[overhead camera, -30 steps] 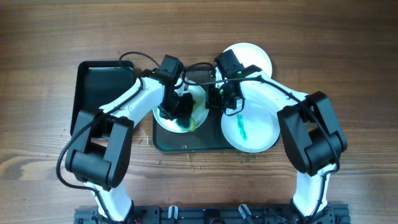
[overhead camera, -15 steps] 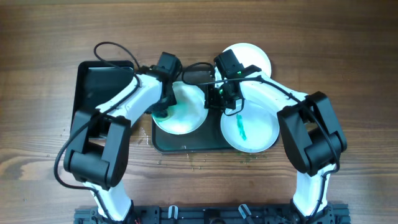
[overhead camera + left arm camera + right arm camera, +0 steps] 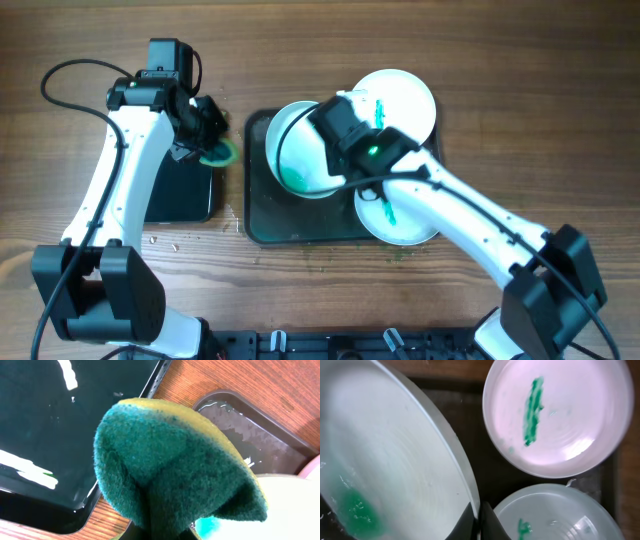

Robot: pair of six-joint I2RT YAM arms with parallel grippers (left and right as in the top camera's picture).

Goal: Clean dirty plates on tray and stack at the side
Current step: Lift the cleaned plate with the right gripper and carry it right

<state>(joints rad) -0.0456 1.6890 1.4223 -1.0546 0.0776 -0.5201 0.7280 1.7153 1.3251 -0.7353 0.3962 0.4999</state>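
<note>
My left gripper (image 3: 207, 138) is shut on a green-and-yellow sponge (image 3: 222, 153), held above the gap between the two trays. The sponge fills the left wrist view (image 3: 175, 460) and hides the fingers. My right gripper (image 3: 332, 140) is shut on the rim of a white plate (image 3: 298, 152) and holds it tilted over the dark middle tray (image 3: 300, 225). In the right wrist view the fingertips (image 3: 487, 522) pinch that rim, and the plate (image 3: 395, 455) carries a green smear (image 3: 355, 510). A pale plate with a green streak (image 3: 402, 95) lies at the tray's far right; another streaked plate (image 3: 400, 215) lies at the near right.
A second black tray (image 3: 180, 190) lies on the left, wet and glossy in the left wrist view (image 3: 45, 420). Green crumbs lie on the wood in front of the middle tray (image 3: 320, 250). The left arm's cable loops out at the far left (image 3: 60, 80).
My left gripper has carried the sponge off the plate and away to the left. My right gripper has closed on that plate's rim and tipped it up on edge.
</note>
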